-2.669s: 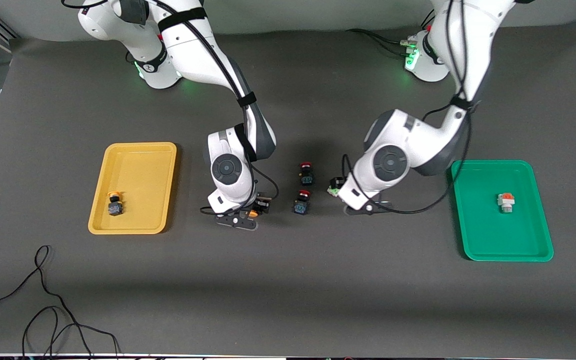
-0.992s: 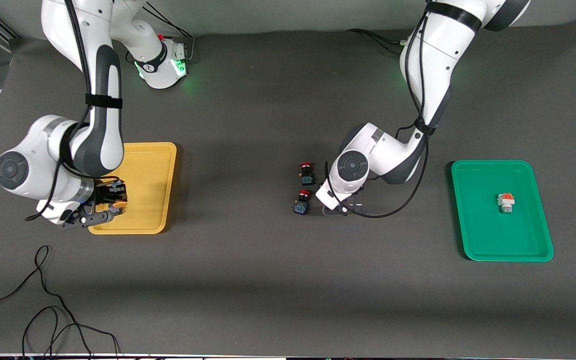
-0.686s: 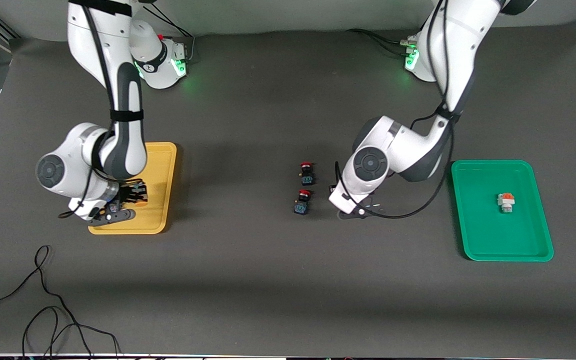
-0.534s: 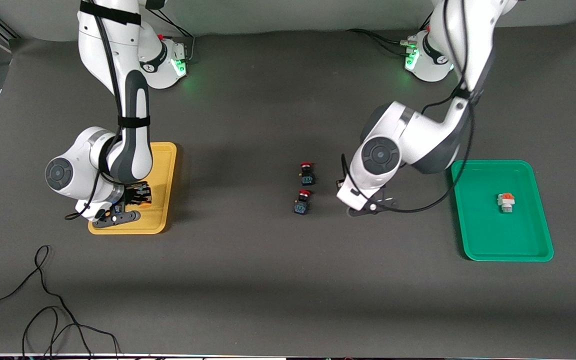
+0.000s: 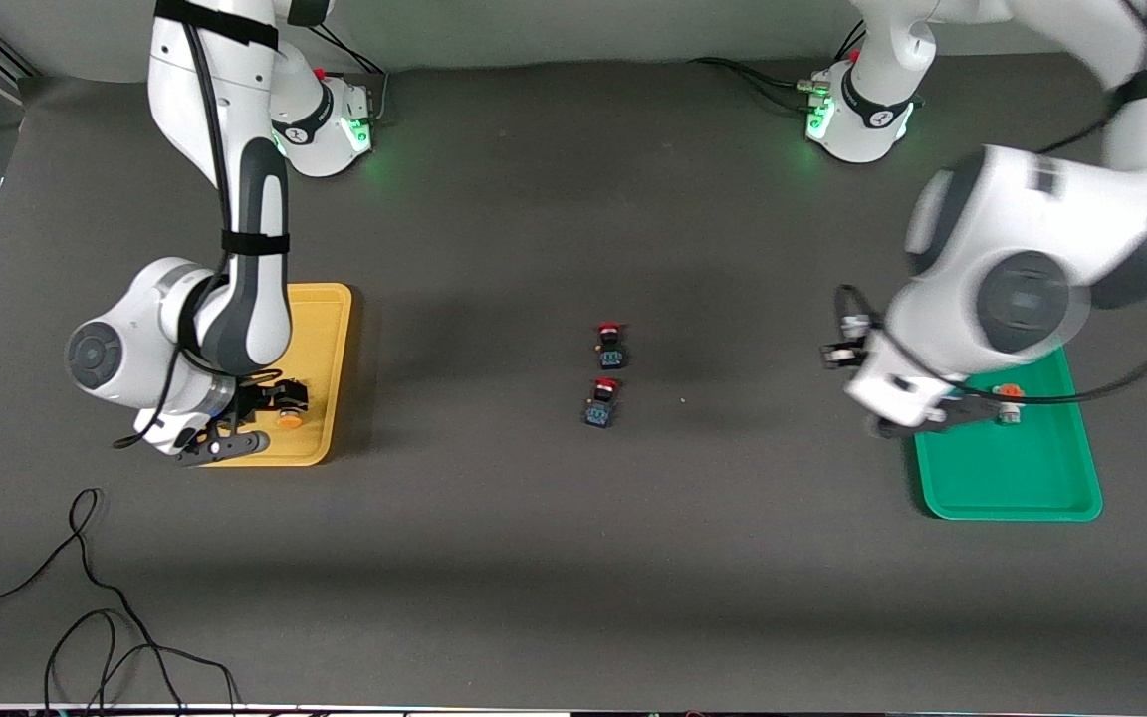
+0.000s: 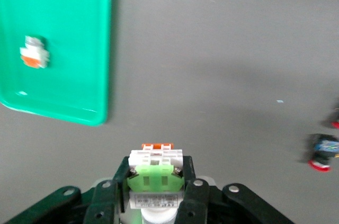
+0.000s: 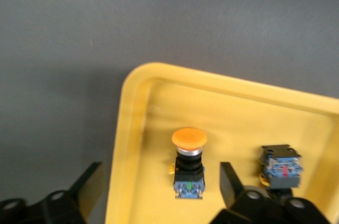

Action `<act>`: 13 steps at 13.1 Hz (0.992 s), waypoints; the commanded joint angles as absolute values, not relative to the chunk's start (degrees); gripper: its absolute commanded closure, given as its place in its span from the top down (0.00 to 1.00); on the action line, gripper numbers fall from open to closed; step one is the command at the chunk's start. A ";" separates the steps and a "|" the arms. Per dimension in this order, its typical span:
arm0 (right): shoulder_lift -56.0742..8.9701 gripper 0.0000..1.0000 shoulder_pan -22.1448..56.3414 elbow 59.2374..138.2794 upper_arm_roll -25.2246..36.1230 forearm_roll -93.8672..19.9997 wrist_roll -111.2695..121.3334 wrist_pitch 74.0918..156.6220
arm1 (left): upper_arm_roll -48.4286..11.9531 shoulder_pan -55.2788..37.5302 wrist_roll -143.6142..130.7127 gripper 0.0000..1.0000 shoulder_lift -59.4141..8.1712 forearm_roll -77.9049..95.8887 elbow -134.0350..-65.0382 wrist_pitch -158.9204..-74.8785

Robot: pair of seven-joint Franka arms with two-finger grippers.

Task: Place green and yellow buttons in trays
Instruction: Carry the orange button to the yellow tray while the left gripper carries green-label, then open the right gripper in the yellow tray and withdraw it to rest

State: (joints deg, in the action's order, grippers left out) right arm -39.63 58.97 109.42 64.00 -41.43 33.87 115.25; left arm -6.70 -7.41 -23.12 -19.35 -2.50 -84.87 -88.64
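Front view: since a second ago the left gripper [image 6: 154,192] has swung from beside the red switches [image 5: 606,386] to the green tray [image 5: 1007,493] edge, clamped on a white button [image 6: 155,173]. The right gripper [image 7: 159,189] has opened, leaving a second yellow button [image 7: 189,163] in the yellow tray [image 7: 139,83] beside the first [image 7: 281,166]. One white button [image 6: 34,54] lies in the green tray; judged, one drop remains

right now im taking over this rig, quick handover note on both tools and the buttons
Right tool: open over the yellow tray, a yellow button lying below its fingers, released; a second yellow button lies beside it in the tray.
Left tool: shut on a green-marked white button, close to the green tray, which holds one white button.
Done: three of four placed. Left: drop the held one in the green tray. Two red buttons stay on the table.
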 commanded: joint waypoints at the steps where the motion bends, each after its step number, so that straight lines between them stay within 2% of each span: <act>1: -37.97 1.00 59.33 99.01 67.92 -35.18 28.14 103.67 | -7.29 -0.29 -13.21 0.00 -18.19 -2.64 -87.79 -88.41; 3: -37.53 1.00 59.33 92.49 70.21 -33.49 26.63 96.18 | -7.21 2.97 -7.94 0.00 -18.28 -5.52 -91.74 -92.70; 7: -35.08 1.00 59.76 83.25 72.51 -28.84 24.00 84.75 | -7.21 8.95 0.95 0.00 -17.32 -5.89 -103.15 -107.18; 11: -31.30 1.00 60.47 81.83 73.30 -25.06 22.95 83.94 | -7.12 11.60 3.34 0.00 -16.70 -6.32 -118.01 -126.87; 13: -27.18 1.00 59.95 81.91 70.34 -20.06 18.48 84.02 | -7.03 11.69 3.34 0.00 -17.14 -6.68 -123.20 -134.87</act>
State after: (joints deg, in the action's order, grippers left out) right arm -32.17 59.75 81.69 73.25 -24.78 23.36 84.49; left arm -6.51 11.26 2.63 -19.62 -5.74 -116.60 -128.54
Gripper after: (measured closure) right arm 0.000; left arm 0.590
